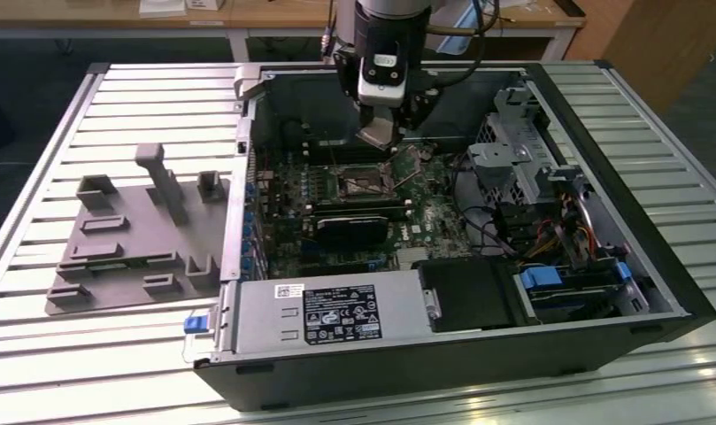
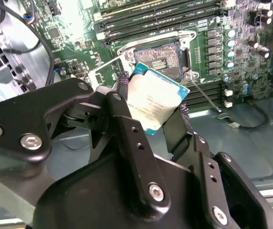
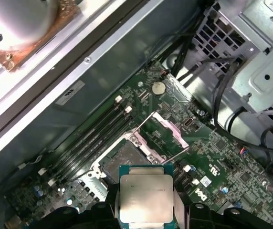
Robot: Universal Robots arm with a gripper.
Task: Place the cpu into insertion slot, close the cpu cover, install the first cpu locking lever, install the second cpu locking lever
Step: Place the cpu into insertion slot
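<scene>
My gripper [image 2: 152, 106] is shut on the cpu [image 2: 156, 98], a flat square chip with a silvery top and a teal edge, pinched by two opposite sides. The chip hangs tilted a little above the green board, close to the insertion slot [image 2: 161, 58], which lies bare with its dark centre showing. In the first wrist view the cpu [image 3: 145, 198] sits just short of the insertion slot [image 3: 120, 161], and the cpu cover [image 3: 164, 132] stands swung open beside it. In the exterior view the gripper [image 1: 381, 140] hovers over the insertion slot [image 1: 360, 183] inside the case. A thin locking lever [image 2: 205, 98] sticks out free.
The open computer case [image 1: 641, 266] lies on a slatted metal table. Long memory slots [image 2: 160, 14] run beside the socket, and a black card [image 1: 351, 232] lies nearer the power supply [image 1: 334, 310]. A drive cage [image 1: 535, 168] with cables is on the exterior view's right, a grey fixture plate [image 1: 134, 239] on its left.
</scene>
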